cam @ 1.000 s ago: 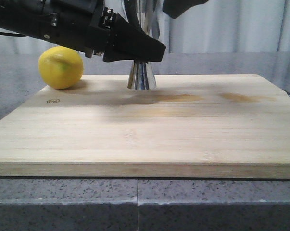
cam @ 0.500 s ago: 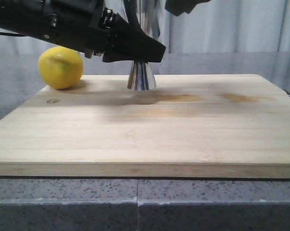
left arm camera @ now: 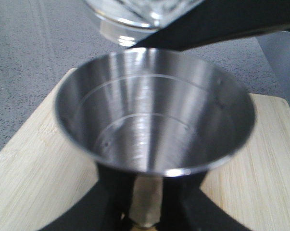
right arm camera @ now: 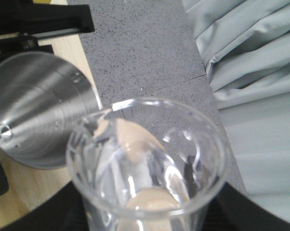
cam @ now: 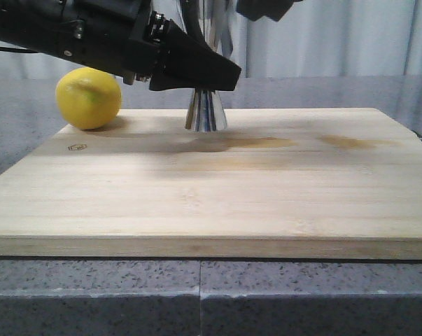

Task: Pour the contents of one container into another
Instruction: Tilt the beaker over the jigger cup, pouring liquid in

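Bamboo board [cam: 217, 189] filled the near ground, with the steel jigger [cam: 206, 112] held upright just above its far part and a lemon [cam: 89, 97] at the far left corner. The left gripper [cam: 211, 73] was clamped on the jigger's narrow waist, a sound place on a stiff, slick, top-heavy thing. Above its open cup the right gripper [right arm camera: 149, 211] held the clear beaker [right arm camera: 147, 163], its fingers closed round the lower wall; thin glass, probably light, slippery and fragile, so best taken low with modest squeeze.

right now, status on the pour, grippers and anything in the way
Left gripper shut on jigger, upright just above board. Right gripper holds beaker above jigger rim. Lemon off to the side, path clear.
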Motion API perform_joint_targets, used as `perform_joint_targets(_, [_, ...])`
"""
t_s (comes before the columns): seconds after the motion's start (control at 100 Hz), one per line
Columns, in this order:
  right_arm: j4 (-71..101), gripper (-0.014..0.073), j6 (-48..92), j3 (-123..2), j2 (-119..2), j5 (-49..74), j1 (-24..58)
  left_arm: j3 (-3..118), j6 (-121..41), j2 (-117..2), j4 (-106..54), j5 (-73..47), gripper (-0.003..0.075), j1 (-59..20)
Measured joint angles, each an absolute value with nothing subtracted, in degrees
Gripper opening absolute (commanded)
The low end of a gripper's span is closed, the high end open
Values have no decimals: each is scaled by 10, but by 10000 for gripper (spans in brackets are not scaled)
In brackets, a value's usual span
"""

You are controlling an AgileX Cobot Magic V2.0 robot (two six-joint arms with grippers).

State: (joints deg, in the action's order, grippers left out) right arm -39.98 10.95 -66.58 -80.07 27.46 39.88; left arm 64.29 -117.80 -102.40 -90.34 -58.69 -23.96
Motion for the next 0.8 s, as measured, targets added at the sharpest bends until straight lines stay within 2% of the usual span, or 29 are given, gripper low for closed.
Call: perform_joint_targets(0.8, [-424,280,158,-666,-801,271,404,643,-1178,-1024,-903,-587,93,-240])
